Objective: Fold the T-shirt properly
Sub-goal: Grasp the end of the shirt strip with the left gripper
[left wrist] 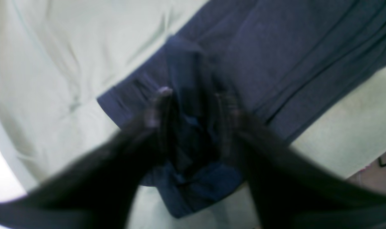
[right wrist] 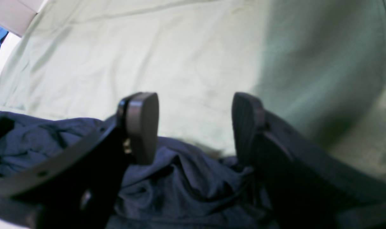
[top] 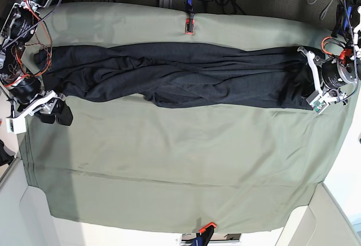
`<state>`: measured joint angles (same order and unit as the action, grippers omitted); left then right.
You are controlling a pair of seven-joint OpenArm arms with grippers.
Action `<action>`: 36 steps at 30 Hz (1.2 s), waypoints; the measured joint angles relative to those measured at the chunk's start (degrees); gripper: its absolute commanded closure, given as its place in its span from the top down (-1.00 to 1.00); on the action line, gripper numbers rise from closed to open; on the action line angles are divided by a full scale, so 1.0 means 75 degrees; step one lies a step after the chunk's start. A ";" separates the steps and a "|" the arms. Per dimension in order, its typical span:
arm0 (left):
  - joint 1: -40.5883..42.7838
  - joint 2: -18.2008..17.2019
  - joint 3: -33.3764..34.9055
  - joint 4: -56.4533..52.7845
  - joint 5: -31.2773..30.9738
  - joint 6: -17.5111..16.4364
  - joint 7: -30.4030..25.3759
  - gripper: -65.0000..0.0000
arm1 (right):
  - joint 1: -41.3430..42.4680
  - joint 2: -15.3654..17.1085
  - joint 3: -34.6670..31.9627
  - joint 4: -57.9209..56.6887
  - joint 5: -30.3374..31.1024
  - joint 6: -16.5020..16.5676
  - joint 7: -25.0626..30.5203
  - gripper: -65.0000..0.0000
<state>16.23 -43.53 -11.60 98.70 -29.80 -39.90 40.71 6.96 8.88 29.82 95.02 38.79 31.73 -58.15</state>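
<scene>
The shirt [top: 175, 82] lies stretched in a long, rumpled band across the far half of the worktop [top: 169, 167], on the green cloth [top: 186, 144], its ends reaching toward both arms. The left tool [left wrist: 193, 105] sits at one end of the band; in the blurred wrist view its two fingers stand apart with a bunched fold of dark fabric between them, so whether it is pinching or has let go cannot be told from the pictures. The right tool [right wrist: 194, 127] is plainly released, its pads wide apart over bare cloth, with the shirt's crumpled edge lying just beneath and behind them, nothing held. The step in hand looks like taking hold of the two ends so the band can be spread or folded over. To do it well, each tool should bite a single hemmed edge instead of a thick wad, and avoid catching the cloth underneath. The right tool needs to drop back onto the fabric before closing. Both ends should then be lifted and moved together, keeping light tension so the twisted ridges along the middle pull flat.
</scene>
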 measured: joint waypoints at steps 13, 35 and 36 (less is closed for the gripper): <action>-0.0026 0.0478 -0.2002 -0.0423 -0.0667 0.1571 -0.0472 0.21 | 0.0000 0.0000 0.0000 0.0000 -0.0003 0.0000 0.0000 0.12; -0.0731 0.0705 -0.2649 -0.5219 -0.6172 0.0076 0.2040 0.22 | -0.0020 0.0000 0.0000 0.0000 0.0000 -0.0003 -0.0012 0.12; -0.0731 0.0705 -0.2649 -0.5219 -0.6379 0.0070 0.2194 0.22 | -0.0020 0.0000 0.0000 0.0000 0.0000 -0.0003 -0.0012 0.12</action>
<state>10.74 -38.24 -31.46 59.55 -77.65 -39.38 57.17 6.81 8.88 29.82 95.02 38.79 31.70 -58.24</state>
